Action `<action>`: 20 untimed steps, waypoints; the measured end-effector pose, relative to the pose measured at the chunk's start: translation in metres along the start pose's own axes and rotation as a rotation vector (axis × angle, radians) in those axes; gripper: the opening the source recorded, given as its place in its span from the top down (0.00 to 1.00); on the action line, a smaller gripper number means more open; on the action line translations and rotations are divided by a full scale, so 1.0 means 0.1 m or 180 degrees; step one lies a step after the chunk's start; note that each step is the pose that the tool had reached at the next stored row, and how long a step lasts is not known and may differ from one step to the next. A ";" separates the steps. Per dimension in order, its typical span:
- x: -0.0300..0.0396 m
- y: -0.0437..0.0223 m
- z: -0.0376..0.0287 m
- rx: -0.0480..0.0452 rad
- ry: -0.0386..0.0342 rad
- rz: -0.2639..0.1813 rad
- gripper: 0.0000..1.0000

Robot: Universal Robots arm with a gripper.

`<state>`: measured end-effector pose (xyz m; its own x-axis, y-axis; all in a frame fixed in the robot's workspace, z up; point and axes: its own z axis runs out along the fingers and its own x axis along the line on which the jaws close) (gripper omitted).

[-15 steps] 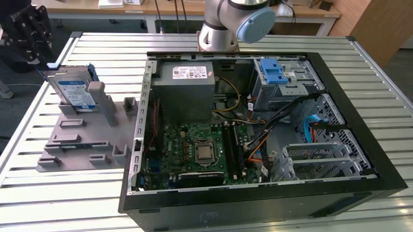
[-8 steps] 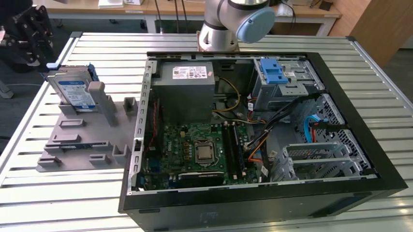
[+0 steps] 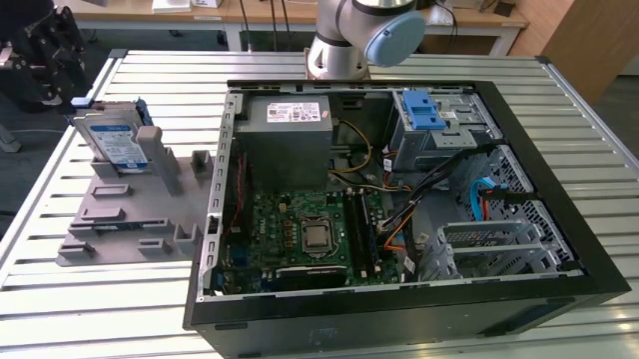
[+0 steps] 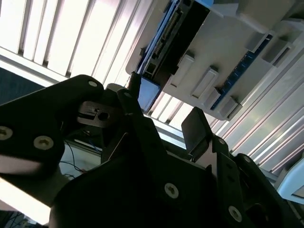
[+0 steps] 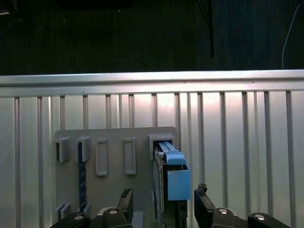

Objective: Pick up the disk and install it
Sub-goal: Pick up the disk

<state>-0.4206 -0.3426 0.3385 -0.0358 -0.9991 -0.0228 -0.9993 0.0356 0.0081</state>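
We saw the disk standing on edge in a slot of a grey holder, which lay flat on the slatted metal table at the exterior view's left of the open computer case. The disk's white-and-blue label faced the exterior camera, and its blue frame ran along its edges. The gripper hung close above the disk with its jaws spread apart. In the first wrist view its two black fingers stood one on each side of the disk's upper edge, with a gap showing between each finger and the disk, so nothing was grasped. In the second wrist view the blue end of the frame showed between the fingers, with the holder's pale slots beyond it. Inside the case, well apart from the disk, we noted a blue latch piece on top of the drive cage, and the arm's base stood behind the case.
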 end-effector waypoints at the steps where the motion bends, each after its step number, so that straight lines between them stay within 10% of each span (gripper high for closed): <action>1: -0.004 0.000 0.007 0.0000 0.0000 -0.0008 0.38; 20: -0.030 0.051 0.231 0.0004 -0.0012 -0.0036 0.38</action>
<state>-0.4258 -0.3388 0.3155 -0.0245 -0.9993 -0.0266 -0.9997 0.0244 0.0065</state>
